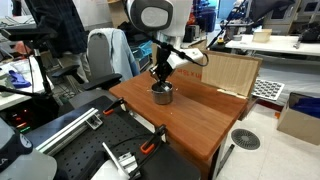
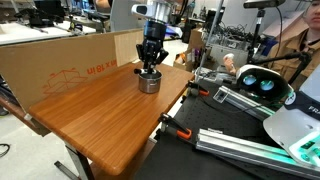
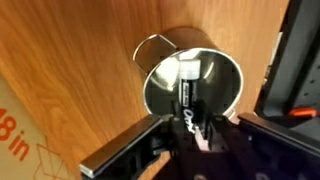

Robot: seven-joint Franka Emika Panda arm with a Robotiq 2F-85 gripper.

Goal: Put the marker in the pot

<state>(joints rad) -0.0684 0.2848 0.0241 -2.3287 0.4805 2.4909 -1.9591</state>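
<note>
The small shiny silver pot [image 1: 162,95] stands on the wooden table [image 1: 190,120]; it also shows in an exterior view [image 2: 148,83] and in the wrist view [image 3: 225,80]. My gripper [image 3: 192,128] hangs directly over the pot in both exterior views, its fingers just above the rim. In the wrist view the dark marker [image 3: 187,95] with white lettering points straight down into the pot. Its upper end sits between my dark finger pads, which are shut on it. Its lower end is inside the pot; I cannot tell whether it touches the bottom.
A brown cardboard box [image 1: 230,72] [image 2: 60,62] stands on the table's far side and forms a wall behind the pot. Table edges, clamps and metal rails [image 2: 240,145] lie beside the table. A chair [image 1: 105,55] stands nearby.
</note>
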